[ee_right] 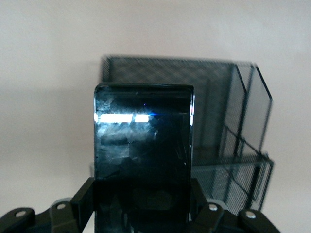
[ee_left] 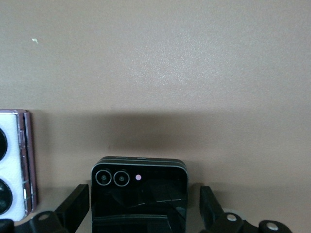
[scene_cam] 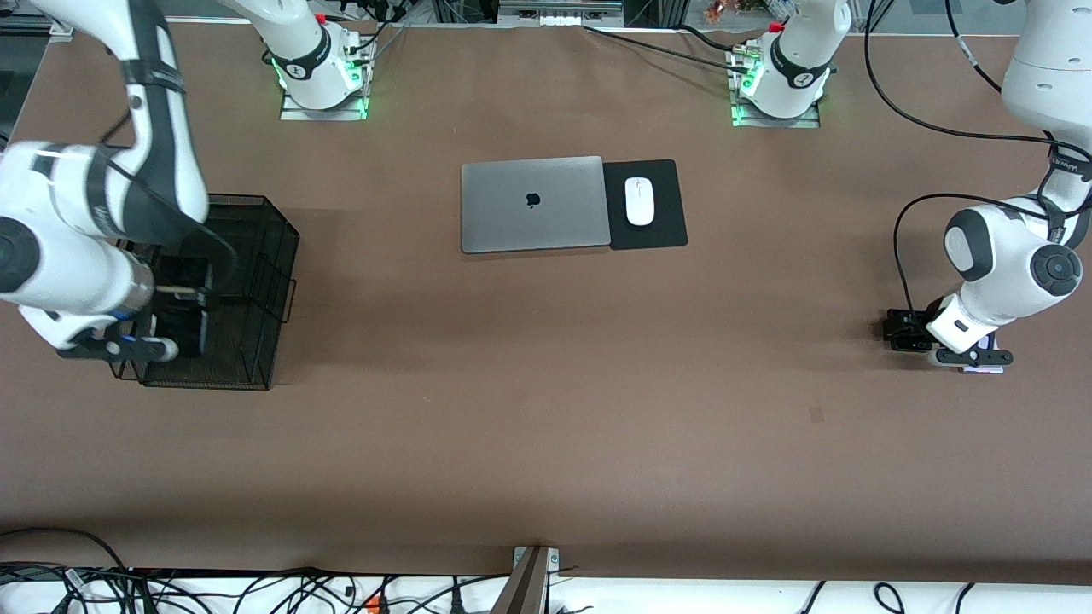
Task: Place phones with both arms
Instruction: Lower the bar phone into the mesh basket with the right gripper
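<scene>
Right gripper is over the black mesh basket at the right arm's end of the table, fingers clamped on the long black phone. Left gripper sits low with fingers spread, straddling the black flip phone; the lavender-white phone lies just beside.

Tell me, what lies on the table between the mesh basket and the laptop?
Nothing. In the front view the brown table is bare from the mesh basket to the laptop; the mouse sits on the laptop's other flank.
</scene>
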